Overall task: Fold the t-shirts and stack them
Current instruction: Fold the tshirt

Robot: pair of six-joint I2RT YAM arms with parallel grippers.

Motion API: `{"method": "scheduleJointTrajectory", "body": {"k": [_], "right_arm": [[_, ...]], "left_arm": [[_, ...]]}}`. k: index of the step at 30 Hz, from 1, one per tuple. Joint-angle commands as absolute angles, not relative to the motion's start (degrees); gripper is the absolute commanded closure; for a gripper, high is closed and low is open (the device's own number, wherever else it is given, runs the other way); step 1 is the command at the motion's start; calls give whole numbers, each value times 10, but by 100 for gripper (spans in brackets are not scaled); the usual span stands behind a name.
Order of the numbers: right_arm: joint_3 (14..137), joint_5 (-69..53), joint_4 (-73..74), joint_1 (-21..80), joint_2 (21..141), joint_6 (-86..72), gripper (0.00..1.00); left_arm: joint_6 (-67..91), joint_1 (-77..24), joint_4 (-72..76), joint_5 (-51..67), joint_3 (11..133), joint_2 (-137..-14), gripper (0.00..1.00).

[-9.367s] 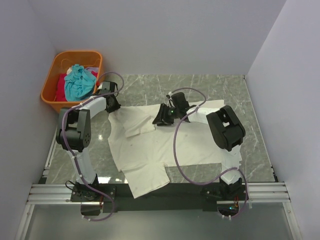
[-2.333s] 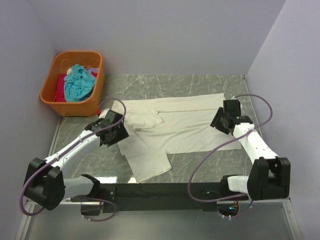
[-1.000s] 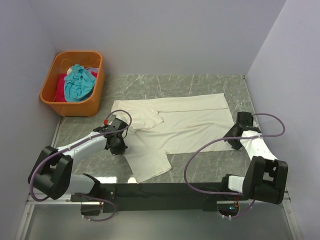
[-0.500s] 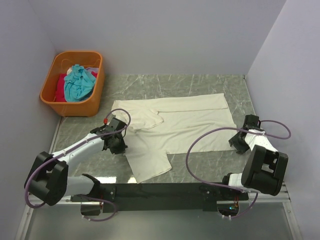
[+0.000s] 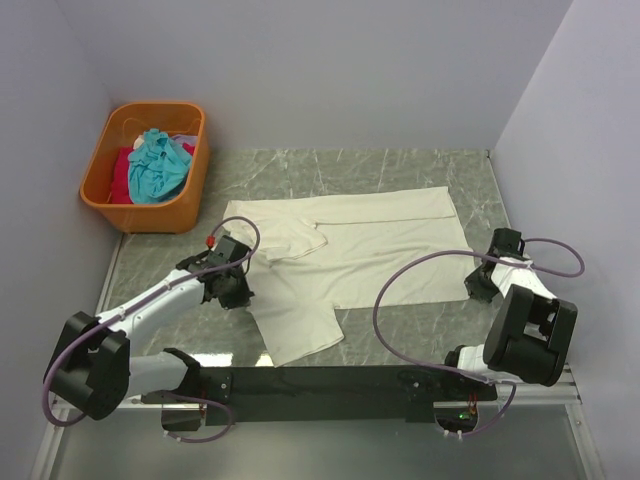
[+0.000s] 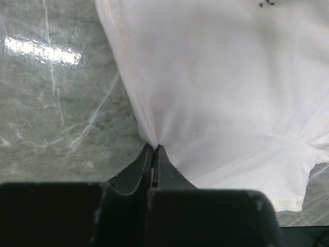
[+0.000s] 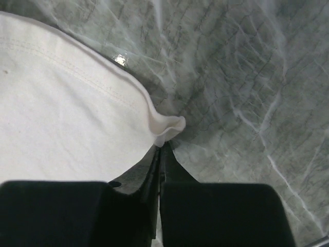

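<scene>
- Cream shirt (image 5: 370, 245): spread nearly flat on the grey marbled table (image 5: 400, 165), long side running left to right. One fold of cloth lying over itself near the left end, and one flap reaching toward the near edge.
- Left gripper (image 5: 235, 290): low on the cream shirt's left edge, in the notch between the folded part and the near flap.
- Jaws there closed right together, nipping the hem. In the wrist view, cloth drawn into a small pucker just at the fingertips (image 6: 145, 158), with bare table to the left and shirt to the right.
- Right gripper (image 5: 480, 285): down at the cream shirt's near right corner, close to the table's right side.
- Jaws there pressed together too, holding that corner. In the wrist view, a small curl of hem standing up just above the fingertips (image 7: 153, 163), the stitched edge running away to the upper left and bare table to the right.
- Between the two grips: cloth lying slack on the table, none of it lifted.
- Orange basket (image 5: 150, 215): at the far left corner, only a narrow gap from the cream shirt.
- Teal shirt (image 5: 158, 165): bunched on top inside the basket.
- Red shirt (image 5: 122, 172): under and to the left of the teal shirt, also crumpled in the basket.
</scene>
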State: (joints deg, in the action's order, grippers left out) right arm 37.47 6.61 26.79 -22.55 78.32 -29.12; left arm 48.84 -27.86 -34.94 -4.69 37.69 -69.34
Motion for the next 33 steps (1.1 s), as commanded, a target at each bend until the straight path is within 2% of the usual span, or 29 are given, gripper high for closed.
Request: {"method": "scheduleJointTrajectory", "body": {"k": [1,10,17,33], "right_arm": [[374,85,263,-229,785,-297,99],[373,101,363,-236,657,-331,100],[368,72,388,-236,606,-326,100],[532,62,358,-207,755,-287,100]], "left_arm": [[472,-280,-369,-37,388,-670,99],[454,-280,-444,-17,412,-627,99],[470,-280,-474,-6,408,-594,99],[421,-185,-437,19,512,-713,99]]}}
